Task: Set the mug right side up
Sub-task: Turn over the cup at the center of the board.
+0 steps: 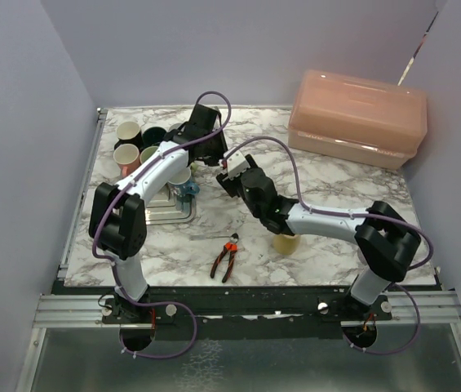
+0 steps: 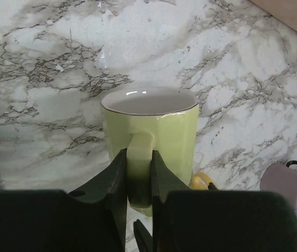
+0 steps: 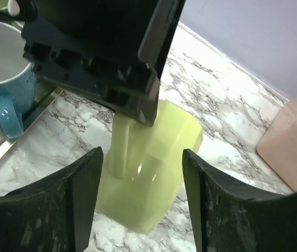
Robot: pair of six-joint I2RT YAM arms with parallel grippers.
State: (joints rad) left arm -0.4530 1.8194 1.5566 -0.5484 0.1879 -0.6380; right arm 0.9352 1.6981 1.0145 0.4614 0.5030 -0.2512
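In the left wrist view, the left gripper point(image 2: 139, 170) covers the lower handle and base of the green mug point(image 2: 164, 128). Behind the mug a yellow object point(image 2: 201, 181) shows only as a sliver, too little to name, and a pale mug point(image 2: 290, 185) is cut by the right edge. From above, the green mug is almost wholly hidden under the left gripper. In the right wrist view the left gripper blocks its rim, the blue mug point(image 3: 3, 79) runs off the left edge, and the pink box point(image 3: 293, 142) off the right.
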